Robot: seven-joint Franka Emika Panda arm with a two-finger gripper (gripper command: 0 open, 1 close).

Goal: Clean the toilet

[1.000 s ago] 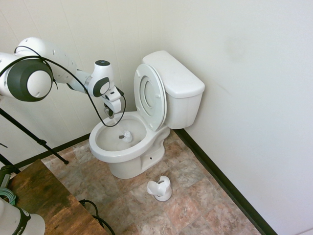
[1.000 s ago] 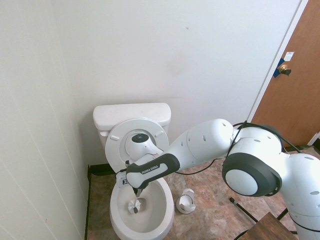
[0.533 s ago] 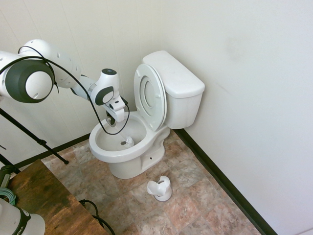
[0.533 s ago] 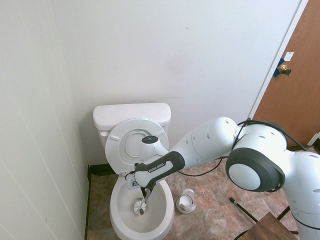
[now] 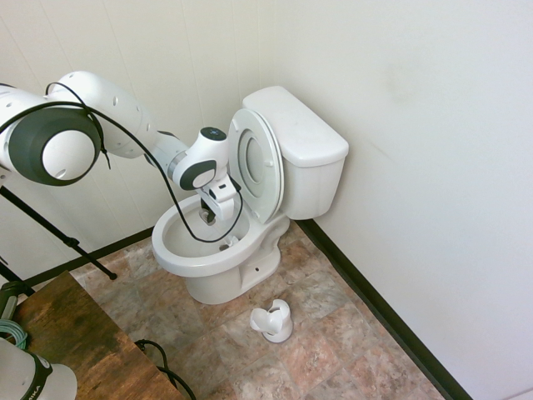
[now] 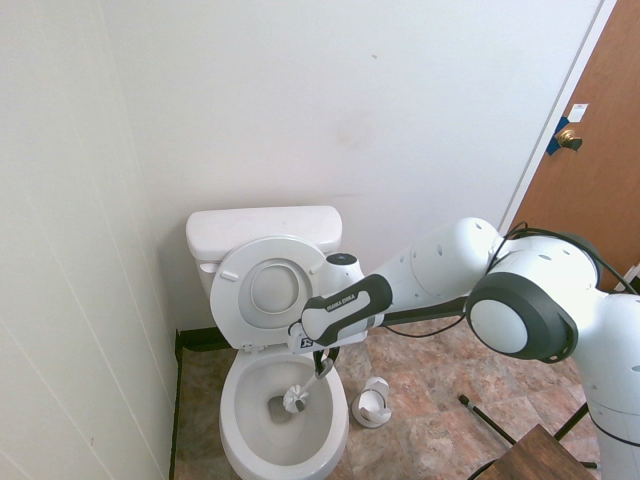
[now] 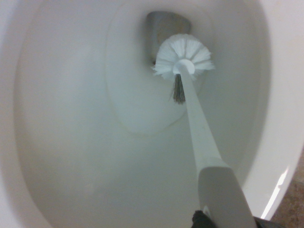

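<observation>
The white toilet (image 5: pixel 301 137) stands against the wall with its lid and seat raised; its bowl (image 6: pixel 240 440) is open. My gripper (image 5: pixel 210 215) hangs over the bowl near the raised seat, shut on the handle of a white toilet brush (image 6: pixel 297 397). In the second exterior view the gripper (image 6: pixel 322 358) is above the bowl's right side, with the brush slanting down into the bowl. The wrist view shows the brush head (image 7: pixel 184 56) resting by the drain opening at the bowl's bottom (image 7: pixel 71 123).
A small white brush holder (image 5: pixel 273 321) sits on the tiled floor beside the toilet's base, also seen in the second exterior view (image 6: pixel 372 402). A wooden table corner (image 5: pixel 75 333) lies nearby. A brown door (image 6: pixel 590 170) stands at the far right. Walls close in behind and beside the toilet.
My gripper has moved across the bowl toward the raised seat and tank. The brush head has swept across the bowl's inside with it.
</observation>
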